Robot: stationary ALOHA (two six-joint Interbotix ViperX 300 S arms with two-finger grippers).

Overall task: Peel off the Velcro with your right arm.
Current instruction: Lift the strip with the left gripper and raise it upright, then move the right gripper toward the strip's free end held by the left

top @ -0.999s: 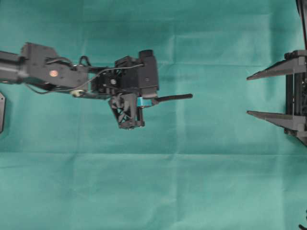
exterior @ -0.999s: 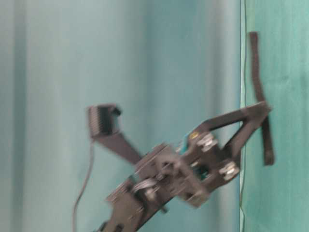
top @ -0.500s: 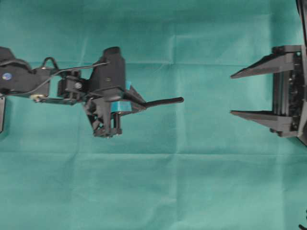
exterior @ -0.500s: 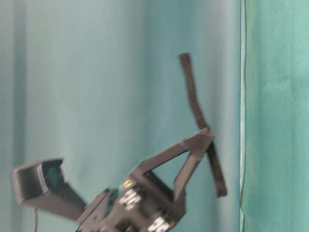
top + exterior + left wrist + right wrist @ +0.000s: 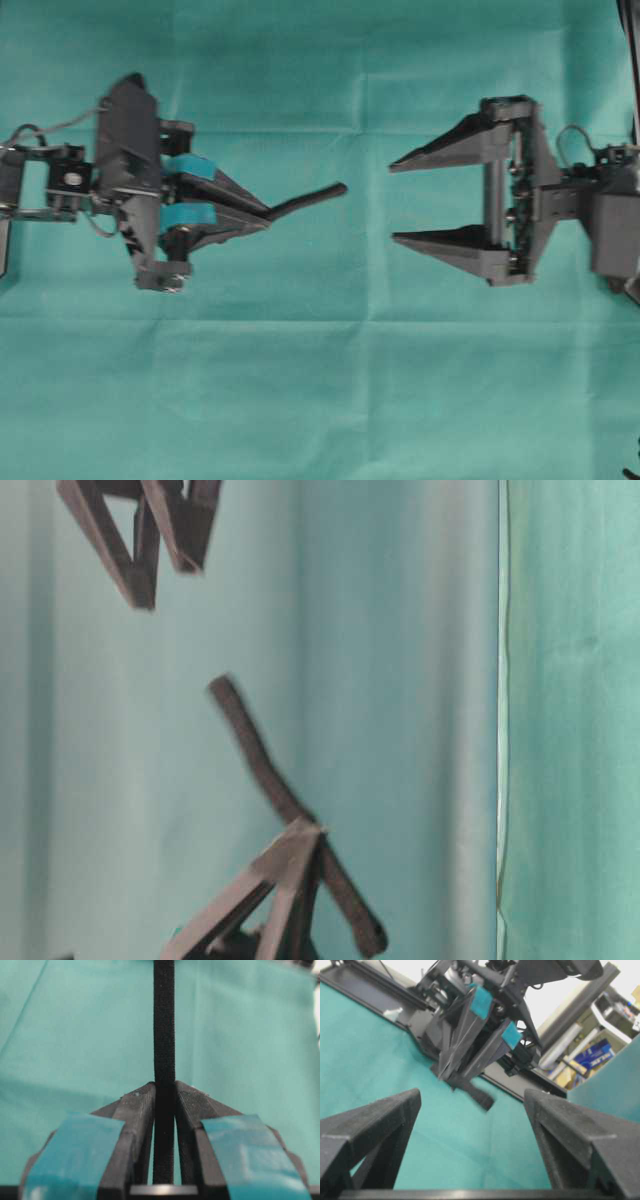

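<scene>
The Velcro (image 5: 310, 199) is a thin black strap held above the green cloth. My left gripper (image 5: 268, 212), the one with teal patches, is shut on it, and its free end points right and slightly upward. In the left wrist view the Velcro (image 5: 164, 1020) runs straight up from between the pinching fingers (image 5: 142, 1105). My right gripper (image 5: 394, 202) is open and faces the strap's tip across a short gap, with nothing between its plain black fingers. From the right wrist, the Velcro (image 5: 477, 1096) hangs ahead, centred between the spread fingers (image 5: 395, 1115). At table level the Velcro (image 5: 262, 765) slants up out of the left gripper (image 5: 300, 832).
Green cloth (image 5: 320, 400) with fold creases covers the table. A dark plate (image 5: 3, 235) sits at the left edge. Beyond the left arm, the right wrist view shows a black frame rail (image 5: 365, 990) and shelving with boxes (image 5: 592, 1055).
The left arm drew back to the left and lifted, keeping the Velcro pinched. The right gripper came in from the right edge toward the strap's tip, still open.
</scene>
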